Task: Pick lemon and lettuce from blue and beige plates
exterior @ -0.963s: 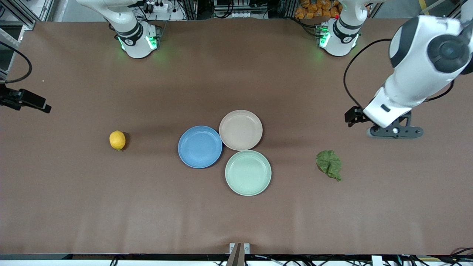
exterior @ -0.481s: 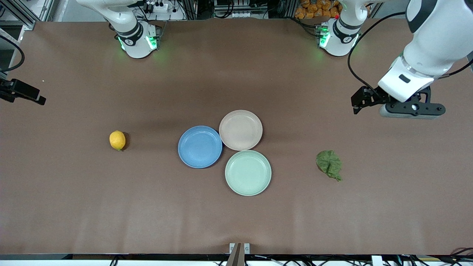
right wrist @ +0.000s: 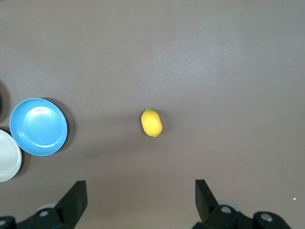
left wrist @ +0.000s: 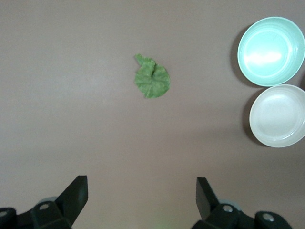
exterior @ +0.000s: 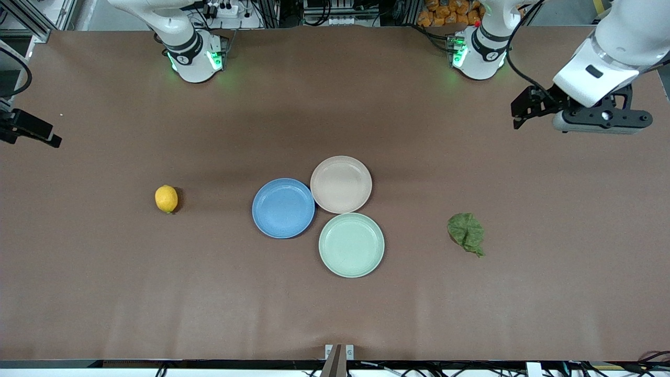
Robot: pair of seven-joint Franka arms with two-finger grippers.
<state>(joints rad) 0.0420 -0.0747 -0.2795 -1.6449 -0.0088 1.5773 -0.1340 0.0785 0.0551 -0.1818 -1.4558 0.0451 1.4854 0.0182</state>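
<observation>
Front view: lemon [exterior: 166,199] at nine o'clock of blue plate [exterior: 283,208], lettuce [exterior: 466,233] at four o'clock of beige plate [exterior: 341,184], both on desk [exterior: 335,314]. Left gripper [left wrist: 141,198] and right gripper [right wrist: 140,198] high over the desk's ends, spread wide, empty. Probably done; next, nothing but parking.

Left gripper [left wrist: 141,200] and right gripper [right wrist: 140,202] aloft, fingers spread.

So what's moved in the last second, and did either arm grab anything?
Left gripper, open and empty, pulled back from the lettuce toward its base. Right gripper, open, shifted slightly at the table's edge. Lemon, blue plate and beige plate unchanged.
</observation>
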